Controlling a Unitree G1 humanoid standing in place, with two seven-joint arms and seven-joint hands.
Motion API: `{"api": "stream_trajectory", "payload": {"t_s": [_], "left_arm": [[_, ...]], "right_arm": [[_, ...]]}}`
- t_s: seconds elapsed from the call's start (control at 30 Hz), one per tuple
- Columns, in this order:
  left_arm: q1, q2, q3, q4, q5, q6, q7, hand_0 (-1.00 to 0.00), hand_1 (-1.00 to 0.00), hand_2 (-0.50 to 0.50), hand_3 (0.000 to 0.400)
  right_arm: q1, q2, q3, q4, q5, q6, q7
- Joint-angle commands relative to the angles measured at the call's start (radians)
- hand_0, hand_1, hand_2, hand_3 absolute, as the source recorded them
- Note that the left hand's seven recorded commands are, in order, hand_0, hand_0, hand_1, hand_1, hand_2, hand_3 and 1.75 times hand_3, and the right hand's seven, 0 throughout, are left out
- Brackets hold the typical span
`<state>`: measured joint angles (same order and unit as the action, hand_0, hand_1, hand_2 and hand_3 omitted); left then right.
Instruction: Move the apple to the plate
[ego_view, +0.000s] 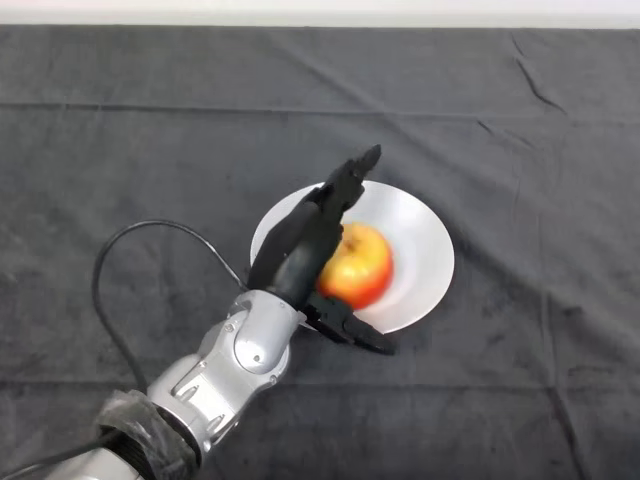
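The apple (360, 265) is sitting inside the white plate (420, 240), near its middle, showing a red side toward the lower right and a yellow patch on top; being round, it is showing no clear long axis, and its stem end cannot be made out. The left hand (305, 250) is lying over the plate's left rim, with its fingers (345, 185) stretching straight toward the upper right, past the apple's left side, and its thumb (355, 330) reaching out along the plate's lower rim below the fruit. The hand is standing wide, fingers and thumb spread apart on either side of the apple rather than closing round it; whether they are touching it cannot be told. The silver-grey arm (230, 355) is coming in from the lower left. The plate is resting near the middle of the dark-clothed surface (520, 130), with open cloth lying on all sides.
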<state>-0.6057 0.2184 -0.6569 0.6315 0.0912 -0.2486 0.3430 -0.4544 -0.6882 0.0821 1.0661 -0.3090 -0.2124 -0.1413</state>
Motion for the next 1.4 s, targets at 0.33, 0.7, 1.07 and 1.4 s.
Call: {"api": "stream_trajectory", "payload": {"t_s": [0.33, 0.7, 1.07, 1.4], "left_arm": [[0.0, 0.101, 0.045, -0.051, -0.032, -0.029, -0.057, 0.0, 0.0, 0.0, 0.0], [0.115, 0.218, 0.208, -0.222, -0.049, -0.043, -0.052, 0.0, 0.0, 0.0, 0.0], [0.277, 0.306, 0.414, -0.423, -0.079, -0.062, -0.016, 0.0, 0.0, 0.0, 0.0], [0.439, 0.36, 0.631, -0.565, -0.134, -0.105, 0.004, 0.0, 0.0, 0.0, 0.0]], "right_arm": [[0.086, 0.031, 0.0266, 0.051, -0.0299, 0.027, 0.0047], [0.088, 0.031, 0.026, 0.047, -0.0292, 0.029, 0.0051], [0.092, 0.031, 0.0247, 0.038, -0.0278, 0.033, 0.0063], [0.096, 0.031, 0.0232, 0.03, -0.0264, 0.037, 0.0078]]}}
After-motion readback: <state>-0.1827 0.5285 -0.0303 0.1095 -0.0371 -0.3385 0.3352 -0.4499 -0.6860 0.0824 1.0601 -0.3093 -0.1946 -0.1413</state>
